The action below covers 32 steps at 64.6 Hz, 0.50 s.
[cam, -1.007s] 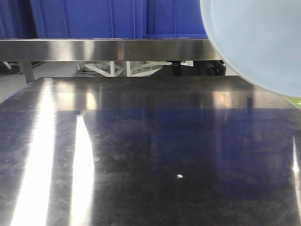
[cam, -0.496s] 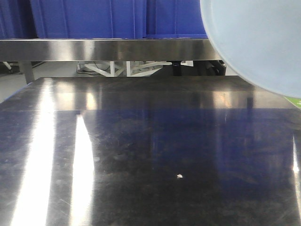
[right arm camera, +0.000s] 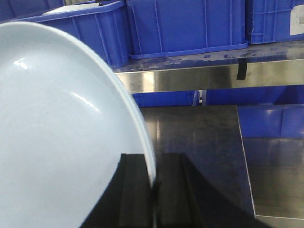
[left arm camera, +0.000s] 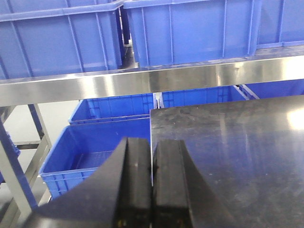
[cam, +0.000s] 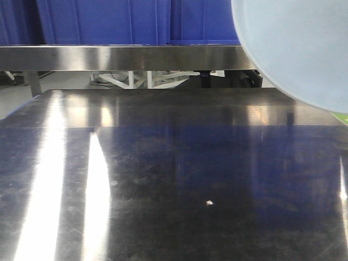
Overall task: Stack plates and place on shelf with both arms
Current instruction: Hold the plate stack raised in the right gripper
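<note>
Unmoved since half a second back: plate (right arm camera: 57,118) tilted above tabletop (right arm camera: 199,142), rim pinched in right gripper (right arm camera: 153,166), disc spreading toward 10 o'clock from it; left gripper (left arm camera: 152,147) clamped together, empty.

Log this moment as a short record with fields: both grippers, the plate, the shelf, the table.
left gripper: shut, holding nothing, by the left edge of the tabletop
right gripper: shut on the plate's rim
plate: one visible, held up on a tilt; no second one can be seen
shelf: steel rail behind the tabletop, blue crates on it
placing on shelf: not yet done
</note>
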Available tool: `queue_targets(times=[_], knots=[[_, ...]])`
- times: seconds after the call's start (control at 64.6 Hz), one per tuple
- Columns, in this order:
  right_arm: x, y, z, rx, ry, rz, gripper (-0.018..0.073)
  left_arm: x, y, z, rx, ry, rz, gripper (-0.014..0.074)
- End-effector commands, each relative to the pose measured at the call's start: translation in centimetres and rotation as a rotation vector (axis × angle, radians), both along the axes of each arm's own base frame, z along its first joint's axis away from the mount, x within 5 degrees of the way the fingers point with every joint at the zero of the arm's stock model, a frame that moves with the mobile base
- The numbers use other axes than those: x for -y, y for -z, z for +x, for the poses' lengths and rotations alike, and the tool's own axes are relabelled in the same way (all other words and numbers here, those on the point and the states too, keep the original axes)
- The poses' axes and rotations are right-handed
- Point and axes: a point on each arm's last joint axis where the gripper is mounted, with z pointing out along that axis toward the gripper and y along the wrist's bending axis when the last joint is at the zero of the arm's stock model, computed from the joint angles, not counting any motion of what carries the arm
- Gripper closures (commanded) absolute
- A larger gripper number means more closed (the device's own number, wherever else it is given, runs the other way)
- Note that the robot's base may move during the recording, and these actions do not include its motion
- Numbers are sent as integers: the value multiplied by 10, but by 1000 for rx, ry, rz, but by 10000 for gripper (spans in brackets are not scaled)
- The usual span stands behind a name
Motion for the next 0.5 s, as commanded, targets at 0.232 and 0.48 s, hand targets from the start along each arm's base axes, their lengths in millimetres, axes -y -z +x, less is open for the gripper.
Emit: queue_targets(times=[0.232,0.48], knots=[[2,-21,0,133,19,16,511,-1,-18,0,113,-7,-13,516],[2,-21,0,133,19,16,511,-1,-18,0,113,-7,-13,516]])
